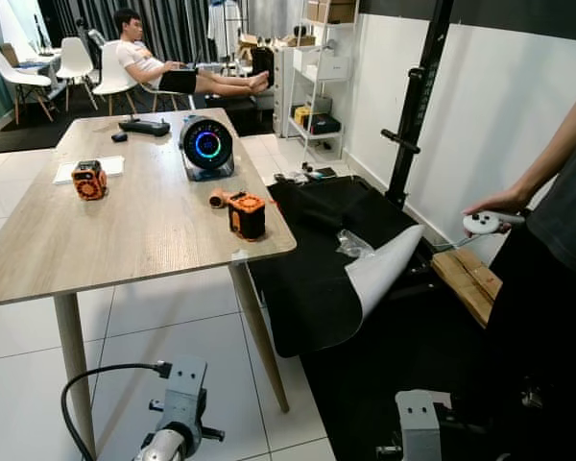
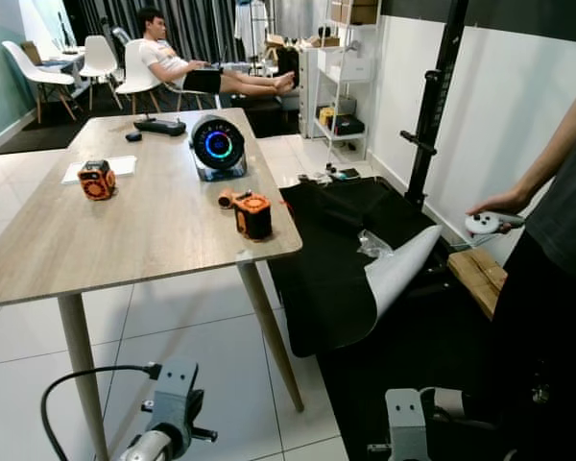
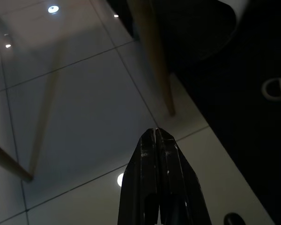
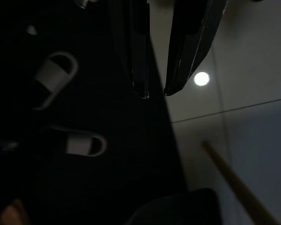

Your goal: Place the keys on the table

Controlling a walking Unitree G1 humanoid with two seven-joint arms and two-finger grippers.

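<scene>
Head cameras look down on a light wooden table (image 1: 125, 230) that stands ahead and to your left. On it you have a round black speaker with a glowing ring (image 1: 207, 146), a small orange and black cube (image 1: 89, 180) beside a sheet of white paper (image 1: 91, 169), a black remote-like bar (image 1: 144, 126) at the far end, and an orange and black block (image 1: 247, 214) near the closer right edge. No keys can be made out on the tabletop or anywhere else here. Right of the table, black cloth (image 1: 317, 269) covers the floor, with a curled white sheet (image 1: 384, 269) on it. A person stands at the right edge, their hand (image 1: 494, 204) holding a white controller (image 1: 482, 223). Another person reclines on chairs in the far background. Both silver wrists sit low in the picture, arms hanging.

Left wrist camera: the left gripper (image 3: 158, 137) points down at white floor tiles beside a wooden table leg (image 3: 152, 51). Its fingers are pressed together with nothing between them.

Right wrist camera: the right gripper (image 4: 154, 93) hangs over the edge of the black cloth. Its fingers stand a narrow gap apart, and they look empty. Two pale slippers (image 4: 68, 108) lie on the cloth.

Judging from this, the task has not visibly begun: you hold no keys, and they must first be found.
</scene>
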